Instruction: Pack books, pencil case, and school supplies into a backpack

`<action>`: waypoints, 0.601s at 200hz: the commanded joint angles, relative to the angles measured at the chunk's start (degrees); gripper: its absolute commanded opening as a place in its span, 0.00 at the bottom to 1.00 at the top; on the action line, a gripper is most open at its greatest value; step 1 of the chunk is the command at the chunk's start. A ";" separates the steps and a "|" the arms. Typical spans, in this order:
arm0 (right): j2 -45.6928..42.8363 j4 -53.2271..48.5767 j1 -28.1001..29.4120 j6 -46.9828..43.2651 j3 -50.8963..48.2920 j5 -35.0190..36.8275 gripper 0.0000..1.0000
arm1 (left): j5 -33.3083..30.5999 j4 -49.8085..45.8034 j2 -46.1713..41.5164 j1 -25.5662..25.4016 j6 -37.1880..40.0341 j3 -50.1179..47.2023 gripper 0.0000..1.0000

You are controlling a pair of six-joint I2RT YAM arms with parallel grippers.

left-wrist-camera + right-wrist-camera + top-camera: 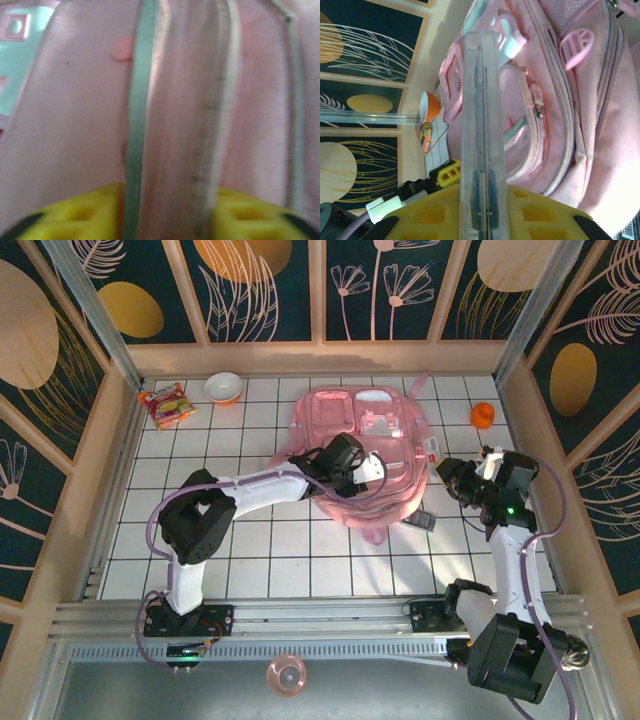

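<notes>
Backpack (pixel 375 430) flat mid-table, nearer far edge. Left gripper (pixel 167 222) on its near-left side, closing on fold of pink fabric beside mint trim; left arm lies across that corner. Right gripper (pixel 485 210) just off backpack's right side, clamped on clear packet (pixel 482 100), held edge-on. Dark grey gadget (pixel 425 519) on table just beside backpack's near-right corner. Snack packet (pixel 166 405) and bowl (pixel 223 388) at far-left corner, orange object (pixel 483 415) far-right, well apart from both grippers.
</notes>
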 commanded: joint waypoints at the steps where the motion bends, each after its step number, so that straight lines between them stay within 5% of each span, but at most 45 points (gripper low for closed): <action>1: -2.19 -4.01 -0.25 -3.58 -0.35 1.29 0.08 | -2.71 5.56 -2.84 0.58 -4.29 1.15 0.04; 78: -12.43 -11.86 3.00 -0.22 -2.69 11.66 0.07 | -7.03 13.97 -10.65 1.80 -20.21 2.92 0.00; 120: -6.90 8.38 21.02 9.67 -7.71 7.53 0.08 | -3.50 12.35 -9.46 2.75 -23.90 8.13 0.00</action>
